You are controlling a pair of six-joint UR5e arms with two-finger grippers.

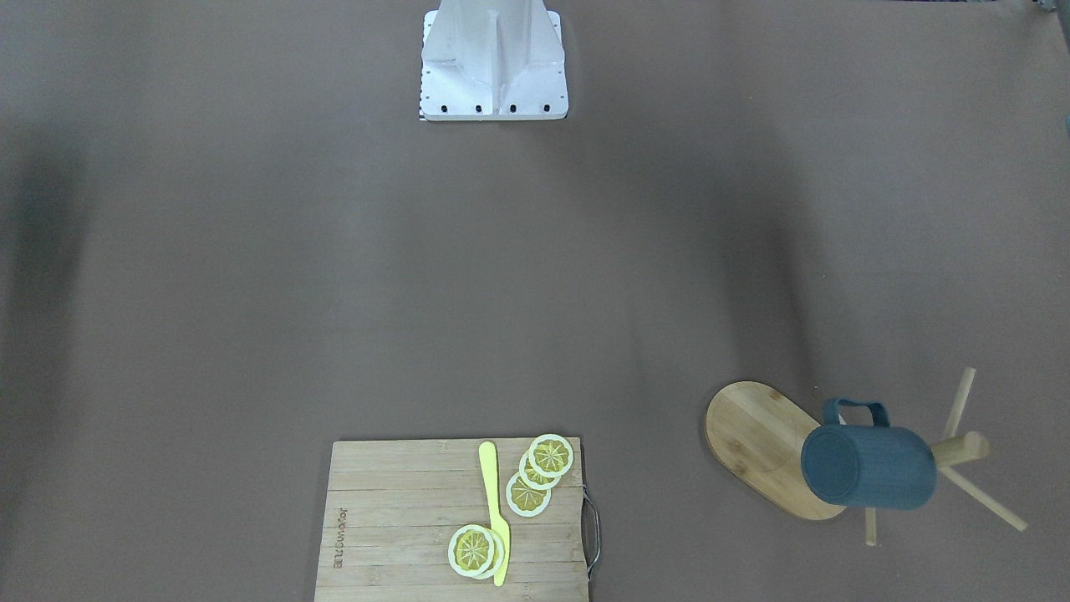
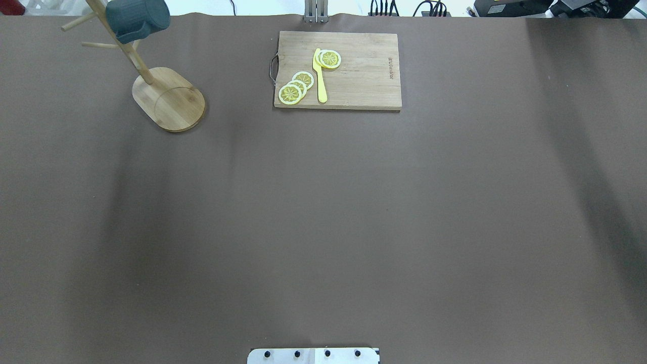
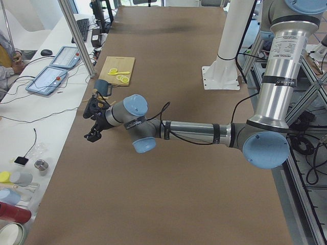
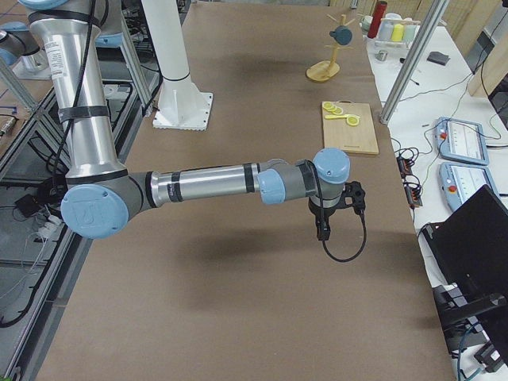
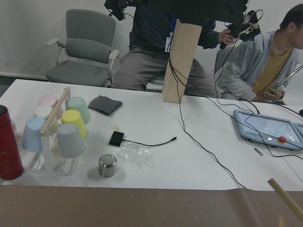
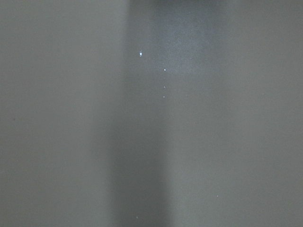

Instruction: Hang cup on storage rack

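The dark teal cup (image 1: 869, 464) hangs on its side on a peg of the bamboo storage rack (image 1: 752, 435), handle toward the robot. It also shows at the far left in the overhead view (image 2: 136, 17), above the rack's oval base (image 2: 169, 98). Neither gripper touches it. My left gripper (image 3: 93, 122) shows only in the exterior left view, a short way from the cup (image 3: 103, 88); it is open. My right gripper (image 4: 323, 230) shows only in the exterior right view, far from the rack (image 4: 323, 73); it is open.
A rectangular wooden cutting board (image 2: 354, 76) with lemon slices (image 2: 295, 87) and a yellow knife (image 2: 319, 76) lies at the far middle edge. The robot base (image 1: 493, 63) stands at the near edge. Beyond the table, a side desk holds cups (image 5: 71, 137) and cables.
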